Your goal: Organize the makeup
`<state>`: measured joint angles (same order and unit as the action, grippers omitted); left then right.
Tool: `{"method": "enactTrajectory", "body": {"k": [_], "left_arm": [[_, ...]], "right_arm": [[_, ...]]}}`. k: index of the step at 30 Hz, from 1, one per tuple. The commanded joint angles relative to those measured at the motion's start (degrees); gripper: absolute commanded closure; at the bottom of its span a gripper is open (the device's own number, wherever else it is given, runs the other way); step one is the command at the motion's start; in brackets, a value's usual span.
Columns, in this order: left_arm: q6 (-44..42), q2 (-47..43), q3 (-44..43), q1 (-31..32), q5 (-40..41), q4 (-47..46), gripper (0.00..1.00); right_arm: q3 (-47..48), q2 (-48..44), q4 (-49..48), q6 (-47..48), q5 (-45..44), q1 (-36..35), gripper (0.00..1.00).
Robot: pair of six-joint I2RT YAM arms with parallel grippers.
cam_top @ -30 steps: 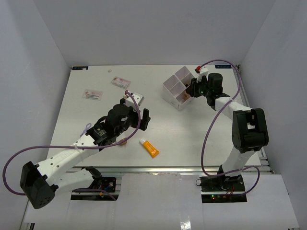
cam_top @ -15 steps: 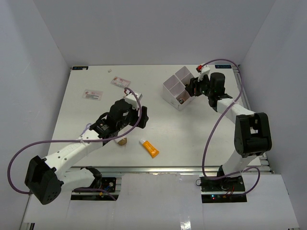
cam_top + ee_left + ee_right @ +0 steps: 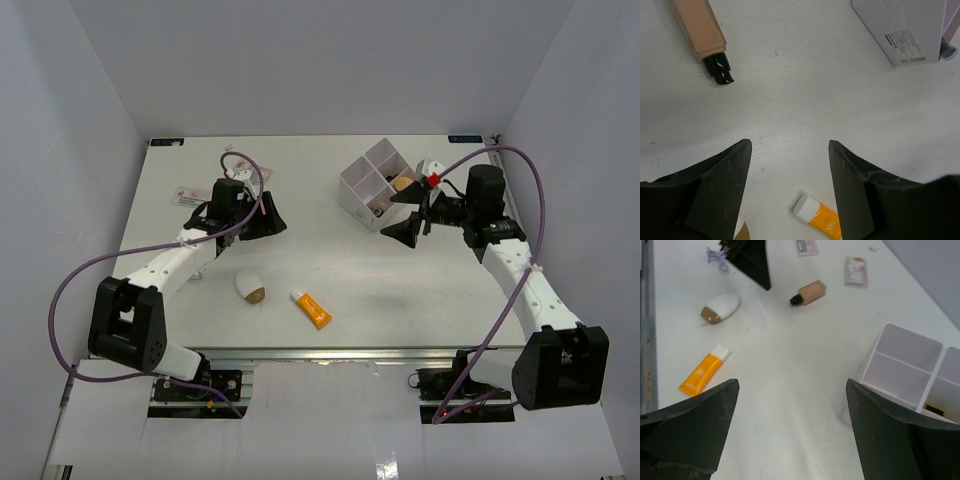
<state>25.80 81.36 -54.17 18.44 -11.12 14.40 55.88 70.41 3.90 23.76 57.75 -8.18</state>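
Both end effectors hang wide open above the surface and hold nothing. The left end effector sits at about 10 o'clock from the surface's middle. In its wrist view its fingers spread with bare surface between them. The beige bottle lies flat at 11 o'clock from it, dark cap toward the camera. The orange tube lies at 6 o'clock on the surface, white cap pointing away from the arm bases. The white sponge with a tan tip lies at 8 o'clock, near the tube but apart from it. The box stands at 1 o'clock. A tan sponge sits in its 3 o'clock compartment, and a dark-and-gold piece, too small to name, sits in its 6 o'clock one. The right end effector hovers just beside the box, at 4 o'clock from it. In its wrist view, two cards and a purple clip lie on the far part of the surface.
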Motion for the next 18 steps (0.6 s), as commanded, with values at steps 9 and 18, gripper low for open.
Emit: {"method": "enactTrajectory", "body": {"k": [9, 18], "left_arm": [[1.0, 17.7, -17.0, -0.3, 15.9, 6.3, 0.2], [-2.2, 24.7, -23.2, -0.5, 22.1, 8.0, 0.21]], "right_arm": [[-9.8, -5.9, -3.2, -3.6, 13.8, 9.2, 0.03], [-10.4, -6.6, -5.2, -4.5, 14.1, 10.6, 0.03]]}}
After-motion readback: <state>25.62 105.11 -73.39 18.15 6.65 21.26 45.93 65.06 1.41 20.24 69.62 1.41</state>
